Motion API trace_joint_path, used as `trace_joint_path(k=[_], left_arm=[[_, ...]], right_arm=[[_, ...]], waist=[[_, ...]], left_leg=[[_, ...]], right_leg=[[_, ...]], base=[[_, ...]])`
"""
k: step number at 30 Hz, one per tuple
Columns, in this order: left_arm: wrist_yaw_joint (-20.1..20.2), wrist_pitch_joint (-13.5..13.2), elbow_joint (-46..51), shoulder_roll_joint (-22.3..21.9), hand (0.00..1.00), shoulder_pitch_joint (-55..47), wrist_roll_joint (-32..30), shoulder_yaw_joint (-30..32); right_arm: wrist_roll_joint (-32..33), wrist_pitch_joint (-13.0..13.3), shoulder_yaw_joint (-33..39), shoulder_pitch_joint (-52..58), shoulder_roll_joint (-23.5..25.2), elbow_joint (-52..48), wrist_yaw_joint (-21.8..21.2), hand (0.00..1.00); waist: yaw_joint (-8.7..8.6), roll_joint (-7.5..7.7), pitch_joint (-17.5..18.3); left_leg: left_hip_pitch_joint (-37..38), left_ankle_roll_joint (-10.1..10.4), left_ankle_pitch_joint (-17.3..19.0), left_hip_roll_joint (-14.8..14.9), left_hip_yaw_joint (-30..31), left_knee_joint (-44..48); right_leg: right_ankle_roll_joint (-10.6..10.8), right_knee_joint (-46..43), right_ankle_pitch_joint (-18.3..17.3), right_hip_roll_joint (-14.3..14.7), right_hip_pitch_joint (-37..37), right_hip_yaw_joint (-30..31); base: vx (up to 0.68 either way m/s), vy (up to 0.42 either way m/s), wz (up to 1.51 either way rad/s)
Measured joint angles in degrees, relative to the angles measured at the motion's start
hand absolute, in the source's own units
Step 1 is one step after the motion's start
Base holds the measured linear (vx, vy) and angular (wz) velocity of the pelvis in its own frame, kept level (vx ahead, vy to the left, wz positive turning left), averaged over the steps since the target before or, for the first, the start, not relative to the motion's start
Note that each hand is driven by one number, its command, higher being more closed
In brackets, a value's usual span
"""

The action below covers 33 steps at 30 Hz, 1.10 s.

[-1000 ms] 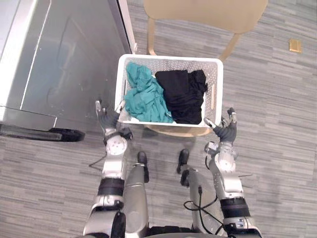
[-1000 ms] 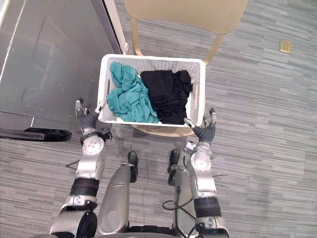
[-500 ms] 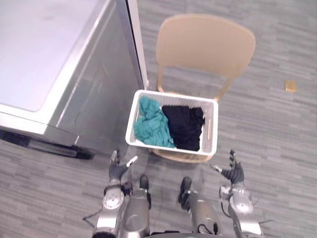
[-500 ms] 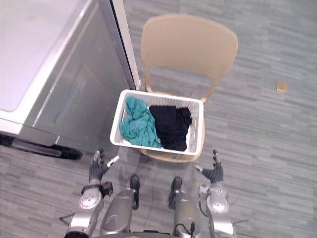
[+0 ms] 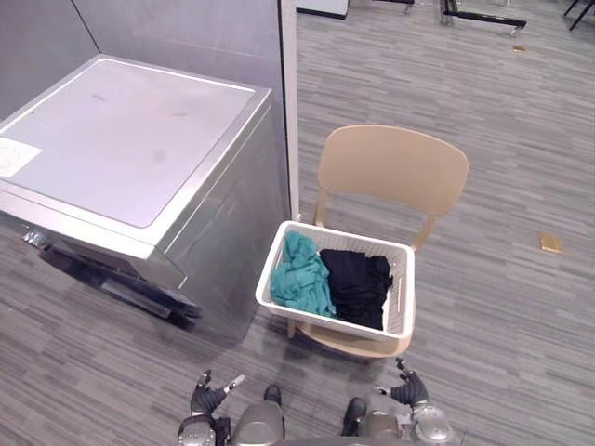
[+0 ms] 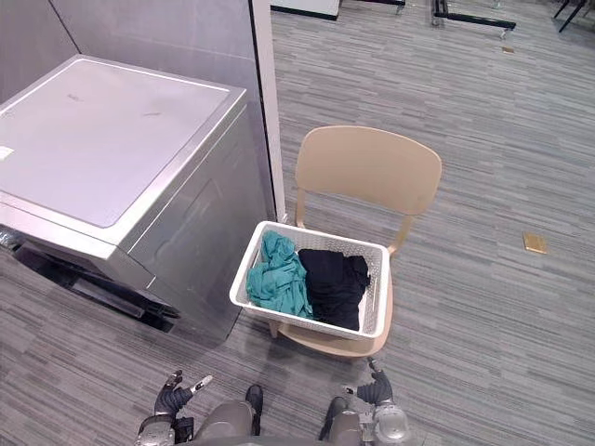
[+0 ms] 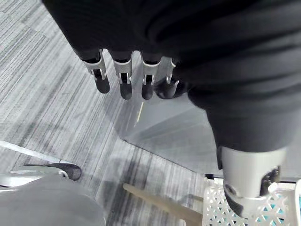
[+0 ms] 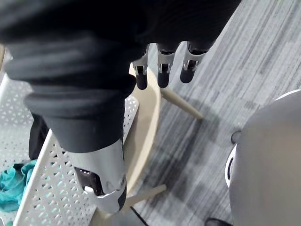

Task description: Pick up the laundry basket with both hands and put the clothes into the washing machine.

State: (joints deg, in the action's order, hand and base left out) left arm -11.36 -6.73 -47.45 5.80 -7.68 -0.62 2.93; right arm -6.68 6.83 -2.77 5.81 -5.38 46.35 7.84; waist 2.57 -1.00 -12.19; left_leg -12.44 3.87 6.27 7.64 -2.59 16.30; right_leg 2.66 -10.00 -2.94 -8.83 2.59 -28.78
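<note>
The laundry basket (image 5: 403, 293) sits on the tan chair (image 5: 390, 172), just beside the washing machine (image 5: 121, 139). It holds teal clothes (image 5: 302, 277) and black clothes (image 5: 358, 283). The left robot hand (image 5: 209, 395) and right robot hand (image 5: 409, 392) hang low, well short of it, fingers released and grasping nothing.

From my head cameras I see a floor of grey, streaked carpet tiles (image 5: 521, 167) running across an evenly lit room. A tan moulded chair with a rounded back (image 5: 395, 172) stands just beside the white-edged end of a grey partition wall (image 5: 186, 32). A small brass-coloured square plate (image 5: 552, 242) lies on the floor, well to the chair's right. Black wheeled frame bases (image 5: 479, 17) stand at the far end.
</note>
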Motion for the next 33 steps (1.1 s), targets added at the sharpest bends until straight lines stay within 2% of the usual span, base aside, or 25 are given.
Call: trace_joint_path(k=[1,3,4,5,6,7,8,9,10,11,13,14,15,16,17,18,19,20,21,22,23,25,27,31,33], left_arm=[[0.0,0.0,0.1,-0.1,0.00,0.2,0.0,0.0],[-0.2,-0.2,0.1,-0.1,0.00,0.4,-0.1,0.0],[-0.3,-0.1,0.0,-0.2,0.00,0.5,-0.2,-0.1],[-0.4,-0.1,-0.2,-0.9,0.00,0.4,-0.3,-0.2],[-0.7,-0.1,-0.5,-1.8,0.00,0.7,-0.3,-0.6],[-0.8,-0.1,-0.6,-2.0,0.00,1.4,-0.3,-1.1],[-1.1,-0.2,-0.6,-1.4,0.00,2.6,-0.4,-2.4],[-1.2,-0.1,-0.7,-0.7,0.00,3.0,-0.5,-3.0],[-1.1,-0.1,-1.1,0.2,0.00,3.6,-0.7,-3.7],[-1.3,-0.1,-1.6,0.2,0.00,3.8,-1.0,-4.1],[-1.2,-0.4,-1.4,0.6,0.00,3.7,-1.2,-4.1],[-1.2,-0.4,-1.4,0.8,0.00,4.1,-1.4,-4.7],[-1.2,-0.6,-1.3,0.8,0.00,4.1,-1.4,-4.8],[-1.2,-0.6,-1.2,0.8,0.00,4.1,-1.7,-5.0],[-1.2,-0.7,-1.0,1.1,0.00,4.0,-1.8,-5.2],[-1.3,-0.7,-0.7,1.5,0.00,4.0,-1.9,-5.2],[-1.3,-0.7,-0.6,1.5,0.00,4.0,-1.9,-5.2],[-1.3,-0.8,-0.4,1.2,0.00,3.8,-1.9,-5.3],[-1.3,-1.0,-0.4,1.2,0.00,3.8,-2.2,-5.5],[-1.3,-1.1,-0.5,0.8,0.00,3.9,-2.3,-5.8],[-1.3,-1.4,-0.4,0.3,0.00,4.0,-2.3,-6.5],[-1.4,-1.4,-0.3,0.1,0.00,4.3,-2.3,-6.9],[-1.5,-1.7,0.1,0.0,0.00,4.4,-2.3,-7.1],[-1.5,-2.5,0.1,0.0,0.00,4.4,-2.3,-7.3],[-1.5,-2.6,0.3,-0.4,0.00,4.4,-2.3,-7.5]], right_arm=[[0.0,-0.1,0.0,-0.1,0.1,0.0,0.1,0.00],[-0.1,-0.7,0.5,-1.8,-0.6,0.0,1.1,0.00],[-0.1,-0.7,0.6,-2.2,-1.0,-0.1,1.1,0.00],[-0.2,-0.7,0.6,-2.5,-2.0,-0.2,1.1,0.00],[-0.2,-0.7,0.7,-2.4,-3.0,-0.3,1.2,0.00],[-0.3,-0.8,0.9,-2.8,-3.1,-0.2,1.1,0.00],[-0.2,-0.9,1.1,-3.1,-1.6,-0.2,0.9,0.00],[-0.2,-0.9,1.0,-3.1,-0.7,-0.2,0.7,0.00],[-0.2,-0.8,1.0,-3.0,0.9,-0.3,0.8,0.00],[-0.2,-0.9,1.0,-3.4,1.9,-0.3,0.8,0.00],[-0.1,-0.9,0.5,-4.2,2.3,-0.4,0.8,0.00],[-0.1,-0.9,-0.7,-5.4,2.1,-0.7,0.8,0.00],[-0.1,-1.0,-1.7,-6.8,2.0,-0.7,0.8,0.00],[-0.1,-1.0,-2.7,-7.5,2.0,-1.3,0.9,0.00],[-0.2,-1.0,-3.4,-7.4,2.6,-2.7,0.9,0.00],[-0.2,-0.9,-4.8,-7.6,2.8,-3.6,0.8,0.00],[-0.2,-0.9,-5.3,-7.7,2.8,-4.4,0.9,0.00],[-0.2,-0.7,-5.5,-8.0,2.7,-5.5,1.0,0.00],[-0.2,-0.7,-5.6,-8.6,2.6,-7.0,1.2,0.00],[-0.2,-0.5,-5.6,-9.0,2.6,-7.6,1.5,0.00],[-0.2,-0.4,-5.6,-10.7,2.5,-7.6,2.2,0.00],[-0.4,-0.4,-5.6,-13.6,2.5,-8.6,2.4,0.00],[-0.7,-0.4,-6.4,-16.1,2.9,-10.7,3.5,0.00],[-0.7,-0.1,-6.0,-20.6,3.9,-12.0,5.3,0.00],[-0.7,0.3,-5.7,-23.6,3.6,-11.9,7.0,0.00]], waist=[[-0.08,0.04,-0.1],[-0.29,0.31,-0.2],[-0.41,0.53,-0.3],[-0.46,0.06,0.0],[-0.70,-1.64,0.8],[-1.01,-1.72,0.8],[-1.33,0.19,0.5],[-1.40,0.83,0.4],[-1.54,1.68,0.3],[-0.83,1.81,-0.2],[0.44,1.80,-0.3],[0.98,1.96,-0.7],[1.28,1.81,-0.8],[1.21,1.60,-1.1],[0.94,1.53,-1.9],[0.98,2.35,-2.6],[0.97,2.43,-2.9],[1.03,2.52,-2.9],[1.00,2.37,-3.0],[0.51,2.30,-3.0],[-0.06,1.20,-3.4],[0.04,0.36,-3.7],[1.39,0.08,-3.9],[2.03,-0.14,-4.0],[2.91,-0.67,-4.3]], left_leg=[[-0.6,0.0,0.0,1.4,-2.7,1.1],[-0.4,-0.1,-0.1,7.0,-11.1,5.4],[0.2,-0.3,-0.2,8.5,-13.0,6.1],[1.6,-0.6,-0.5,11.2,-15.8,5.9],[2.2,2.0,-0.3,11.7,-16.1,3.4],[1.9,3.2,0.5,10.1,-15.9,2.9],[0.3,2.3,0.1,6.1,-13.9,2.8],[-0.7,1.7,0.2,4.5,-12.6,3.3],[-2.8,0.2,1.9,2.4,-11.0,6.7],[-3.9,-0.9,5.0,1.4,-10.0,10.9],[-4.4,-2.3,8.5,0.4,-10.1,15.4],[-4.5,-3.1,10.5,-0.6,-10.1,17.5],[-4.4,-3.7,11.2,-1.3,-10.1,17.8],[-4.1,-4.2,11.3,-2.2,-9.5,17.5],[-3.2,-5.3,11.0,-3.1,-8.2,15.7],[-1.4,-6.3,9.9,-4.8,-6.7,13.1],[-0.6,-6.5,9.5,-5.4,-5.9,11.9],[0.4,-6.4,8.4,-6.5,-5.2,9.9],[0.6,-6.0,7.3,-8.0,-3.9,9.5],[0.4,-6.1,7.1,-8.4,-2.8,9.9],[-0.3,-5.9,6.5,-9.1,-1.1,9.7],[-2.2,-5.8,5.1,-10.1,1.0,8.4],[-2.7,-5.4,3.7,-10.6,2.4,6.4],[-2.7,-4.5,2.6,-10.6,4.0,4.5],[-2.8,-3.9,1.8,-10.5,4.1,3.5]], right_leg=[[0.0,-0.4,0.0,-0.7,0.1,-1.1],[0.3,-4.0,0.2,-4.9,0.8,-3.5],[0.7,-4.6,0.3,-6.2,0.7,-4.0],[2.6,-5.2,0.9,-8.3,0.5,-4.6],[6.1,-5.3,1.5,-9.7,0.1,-6.2],[6.8,-4.9,2.2,-11.1,-0.2,-7.0],[7.0,-3.5,2.6,-13.4,-0.8,-7.9],[7.0,-3.1,2.6,-14.3,-1.4,-8.5],[7.3,-3.6,2.8,-16.2,-2.6,-9.3],[7.5,-5.8,2.9,-18.2,-3.5,-9.7],[7.4,-9.1,3.0,-20.6,-3.4,-8.4],[4.7,-12.2,3.4,-22.5,-2.5,-6.5],[-0.8,-15.5,4.0,-23.5,-0.2,-3.9],[-4.6,-19.7,2.9,-23.0,2.8,0.5],[-0.2,-24.3,-2.0,-19.5,5.1,5.9],[1.7,-25.9,-7.3,-14.2,5.9,10.3],[2.0,-25.8,-9.6,-11.6,6.0,12.2],[2.1,-24.4,-12.0,-6.7,6.7,14.0],[1.9,-20.9,-13.4,-4.5,6.4,14.0],[2.5,-20.4,-13.6,-4.5,5.4,13.8],[2.8,-19.0,-13.8,-4.4,4.6,12.9],[3.1,-17.7,-13.7,-4.3,5.0,11.1],[3.3,-15.5,-12.8,-4.1,4.8,9.5],[3.4,-12.1,-11.8,-3.1,3.0,8.0],[3.0,-10.6,-11.0,-3.0,2.7,7.4]], base=[[0.00,0.093,0.78],[0.02,0.211,0.65],[0.00,0.351,0.59],[0.00,0.432,0.70],[0.01,0.411,0.83],[0.01,0.427,1.07],[0.01,0.321,1.01],[0.01,0.356,1.29],[0.01,0.319,1.05],[-0.01,0.316,0.81],[-0.02,0.302,0.15],[-0.03,0.326,-0.02],[-0.03,0.265,0.02],[-0.01,0.215,0.21],[0.03,0.140,0.49],[0.04,0.085,0.60],[0.06,0.041,0.72],[0.08,0.013,0.85],[0.12,0.007,0.96],[0.12,0.017,1.01],[0.09,0.023,0.83],[0.08,-0.007,0.62],[0.12,-0.048,0.38],[0.11,-0.060,0.25],[0.08,-0.053,0.13]])
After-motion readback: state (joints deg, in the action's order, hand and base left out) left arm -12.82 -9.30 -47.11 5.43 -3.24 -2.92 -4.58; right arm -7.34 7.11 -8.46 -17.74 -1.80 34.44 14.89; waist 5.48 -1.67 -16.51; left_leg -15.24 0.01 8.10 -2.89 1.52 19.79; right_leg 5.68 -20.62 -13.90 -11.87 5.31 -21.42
